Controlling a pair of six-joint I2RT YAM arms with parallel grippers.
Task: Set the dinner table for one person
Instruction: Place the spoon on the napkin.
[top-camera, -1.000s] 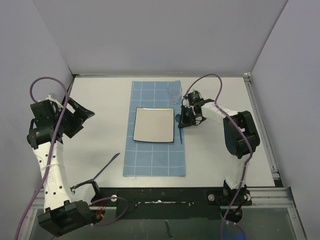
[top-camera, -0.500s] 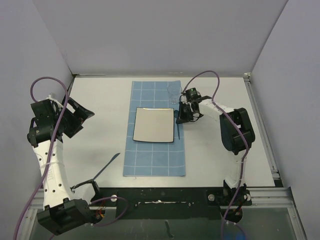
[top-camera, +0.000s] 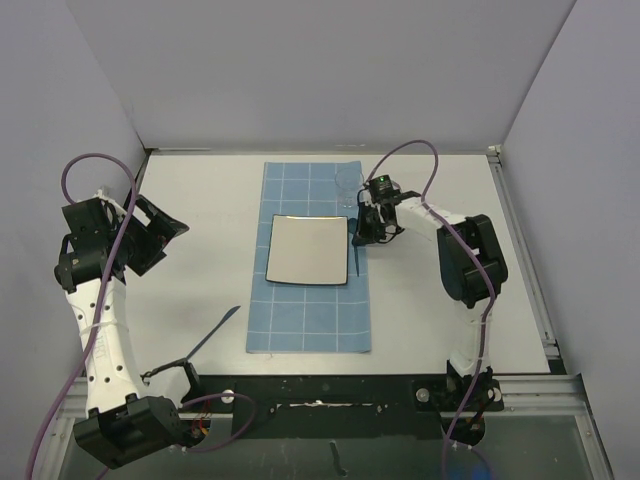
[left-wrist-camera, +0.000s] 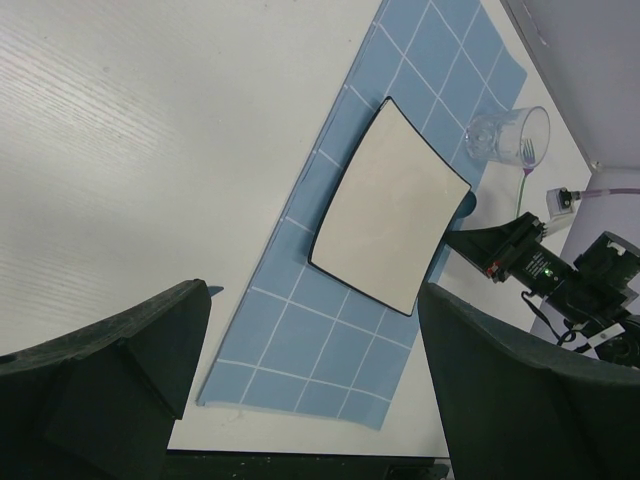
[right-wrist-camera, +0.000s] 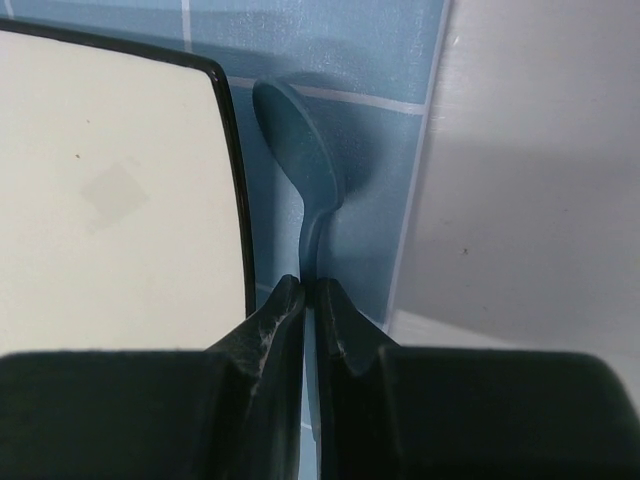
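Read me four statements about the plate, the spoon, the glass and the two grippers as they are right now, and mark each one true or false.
1. The right gripper is shut on the blue spoon. True.
2. The spoon's bowl rests on the plate. False: it is over the blue mat, beside the plate's right edge.
3. The left gripper is open and empty. True.
4. The glass stands on the plate. False: it stands at the mat's far right corner, beyond the plate.
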